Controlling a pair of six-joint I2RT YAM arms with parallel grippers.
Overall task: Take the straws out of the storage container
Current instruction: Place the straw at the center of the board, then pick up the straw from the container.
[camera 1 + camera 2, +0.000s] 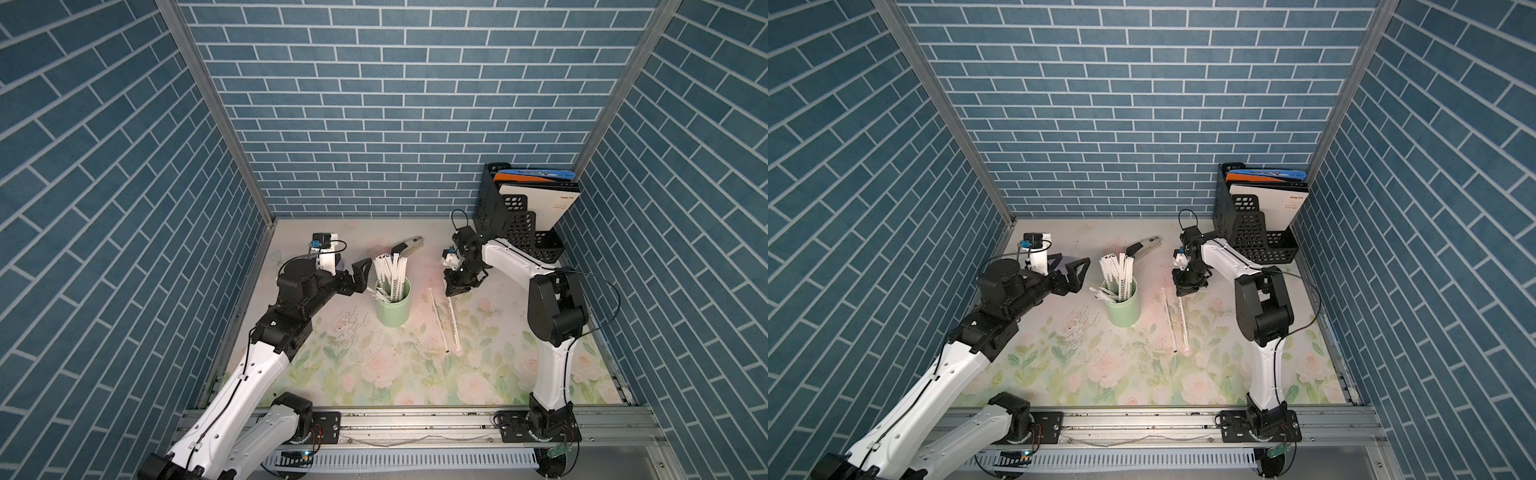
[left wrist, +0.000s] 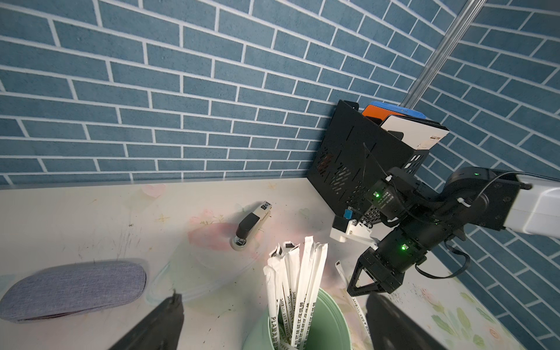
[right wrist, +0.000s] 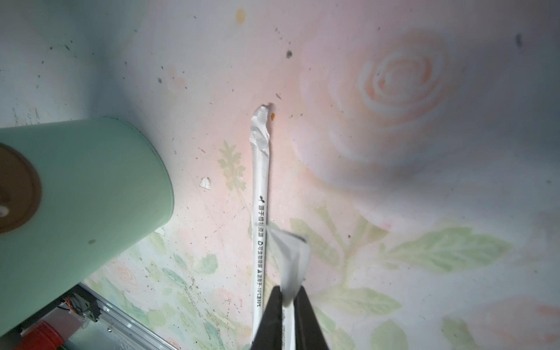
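The storage container (image 1: 392, 309) (image 1: 1123, 309), a mint-green cup, stands upright mid-table with several straws (image 1: 390, 272) (image 2: 297, 278) sticking out of it. My left gripper (image 1: 361, 276) (image 2: 277, 321) is wide open just left of the cup's top, its fingers apart from the straws. Right of the cup, one straw (image 1: 438, 320) (image 3: 260, 194) lies flat on the table. Beside it a second straw (image 1: 454, 324) (image 3: 292, 260) has its far end between the fingers of my right gripper (image 1: 457, 289) (image 3: 288, 303), which is shut on it low over the table.
A stapler (image 1: 409, 246) lies behind the cup. A black perforated file holder (image 1: 515, 224) with folders fills the back right corner. A grey soft case (image 2: 72, 288) lies at the back left near my left wrist. Walls close in on three sides.
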